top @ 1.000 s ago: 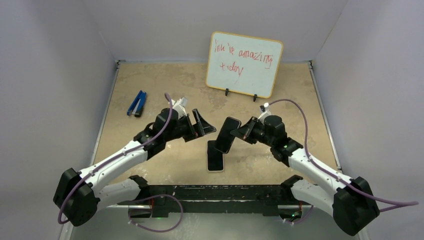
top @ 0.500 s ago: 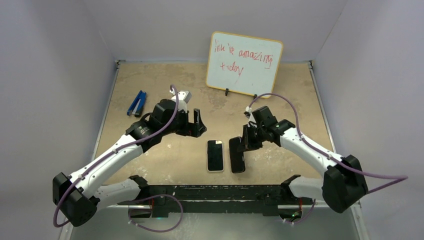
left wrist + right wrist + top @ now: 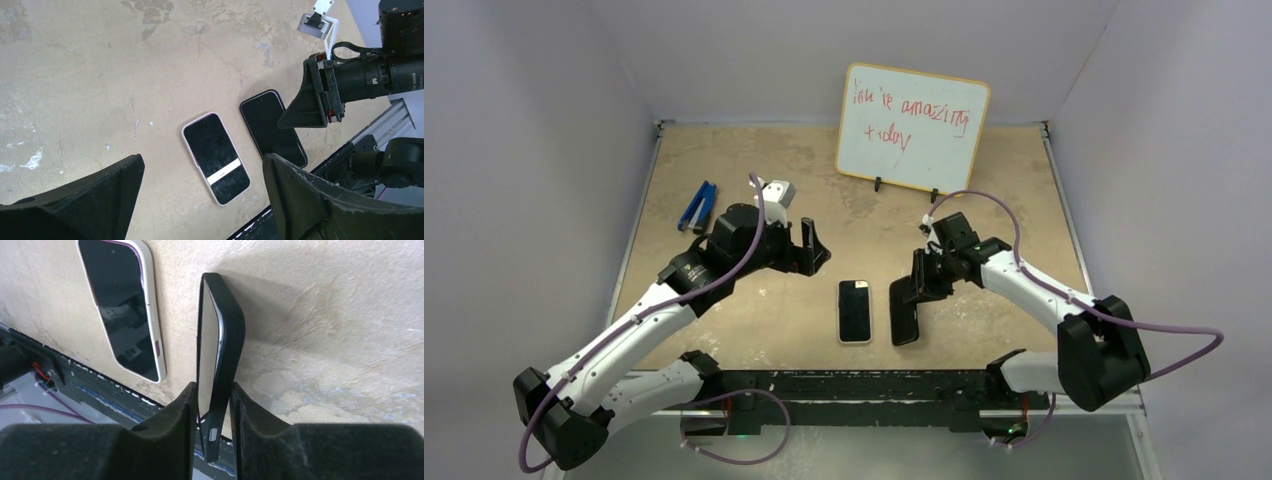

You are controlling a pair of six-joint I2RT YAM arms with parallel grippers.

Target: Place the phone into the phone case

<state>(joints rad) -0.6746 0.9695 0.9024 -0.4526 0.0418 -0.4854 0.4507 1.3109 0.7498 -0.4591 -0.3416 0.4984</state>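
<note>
Looks early: nothing fitted yet, the 2 pieces apart.

For the phone (image 3: 855,311): flat on the table (image 3: 724,180), screen up, white rim showing all round, touched by neither arm, close to the front rail (image 3: 854,384).

For the phone case (image 3: 905,322): just beside the phone on the robot's right, parted from it by a thin strip of bare surface. Between the fingers of the right gripper (image 3: 211,390), which are opening at the end toward the whiteboard (image 3: 912,128). Seen nearly edge-on in the right wrist view: tipped up on 1 long side, glossy face turned toward the phone, matte back turned away. Cannot tell from the top view how steep the lean is. Takes the black slab for the case as a judgement only, given that shiny face.

For the left gripper (image 3: 816,252): fingers spread wide, nothing between them, hovering over the table beyond the phone's far-left corner.

Left to do, by this reading: bringing 1 piece onto the other, matching corners, pressing until seated all round.

As to heading: both long axes running near-to-far, roughly parallel, about square to the rail. Phone's top end, marked by a small pale notch, toward the whiteboard; bottom end toward the rail.
</note>
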